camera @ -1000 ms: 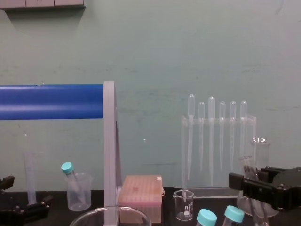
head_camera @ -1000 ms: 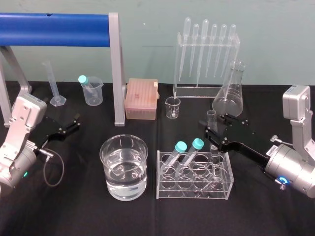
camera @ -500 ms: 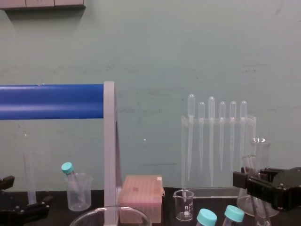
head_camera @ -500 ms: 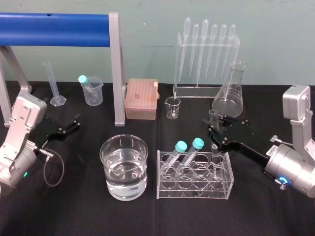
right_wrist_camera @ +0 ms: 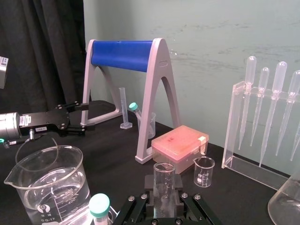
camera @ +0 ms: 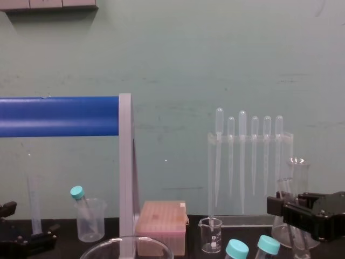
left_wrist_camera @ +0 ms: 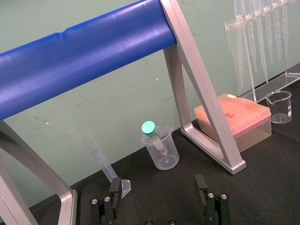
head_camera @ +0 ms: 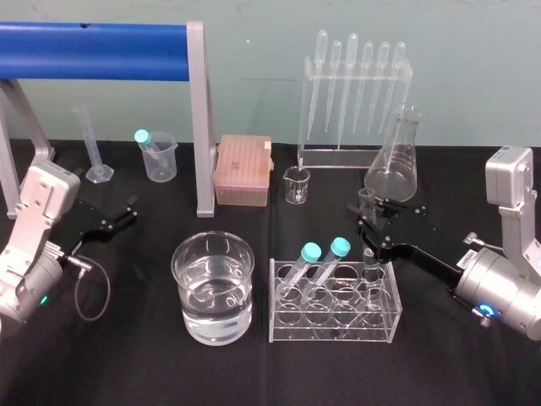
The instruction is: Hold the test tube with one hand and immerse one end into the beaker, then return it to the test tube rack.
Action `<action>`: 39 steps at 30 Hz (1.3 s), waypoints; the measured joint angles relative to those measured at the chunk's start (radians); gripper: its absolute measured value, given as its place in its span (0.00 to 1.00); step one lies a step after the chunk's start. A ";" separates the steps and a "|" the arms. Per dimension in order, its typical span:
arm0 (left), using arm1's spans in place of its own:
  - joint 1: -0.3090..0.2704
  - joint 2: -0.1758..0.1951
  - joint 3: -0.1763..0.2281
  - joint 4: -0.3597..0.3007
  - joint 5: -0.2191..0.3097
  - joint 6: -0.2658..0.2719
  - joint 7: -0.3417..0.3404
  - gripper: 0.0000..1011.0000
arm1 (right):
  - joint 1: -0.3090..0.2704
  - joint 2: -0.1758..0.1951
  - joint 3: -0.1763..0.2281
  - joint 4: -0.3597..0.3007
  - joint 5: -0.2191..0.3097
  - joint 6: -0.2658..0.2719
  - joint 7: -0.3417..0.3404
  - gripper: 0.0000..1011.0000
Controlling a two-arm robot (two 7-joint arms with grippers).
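1. Right gripper (head_camera: 365, 225) reaches in from the right of the test tube rack (head_camera: 287, 331), wrist low and fingers about level; I read them as pinched on the test tube (right_wrist_camera: 164, 178) just under its rim.
2. Left gripper (head_camera: 131, 211) sits parked well left of the rack with its fingers spread; it is much the farther arm.
3. Beaker (head_camera: 179, 262) stands just left of the rack, part full of water.
4. Test tube stands near upright in a hole at the rack's rear right, long axis vertical; I judge it must rise straight up before any swing left to the beaker.
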 joint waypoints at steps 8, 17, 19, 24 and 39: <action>0.000 0.000 0.000 0.000 0.000 0.000 0.000 0.99 | -0.007 -0.002 0.016 -0.016 0.029 -0.015 0.009 0.22; 0.000 0.000 0.000 0.000 0.000 0.000 0.000 0.99 | -0.001 -0.004 0.049 -0.052 0.061 -0.067 0.016 0.22; 0.000 0.000 0.000 0.000 0.000 0.000 0.000 0.99 | 0.010 -0.006 0.051 -0.053 0.061 -0.081 0.019 0.22; 0.000 0.000 0.000 0.000 0.000 0.000 0.000 0.99 | 0.047 -0.018 0.049 -0.042 0.064 -0.103 0.035 0.22; 0.000 0.000 0.000 0.000 0.000 0.000 0.000 0.99 | 0.170 -0.087 -0.008 0.093 0.093 -0.098 0.076 0.22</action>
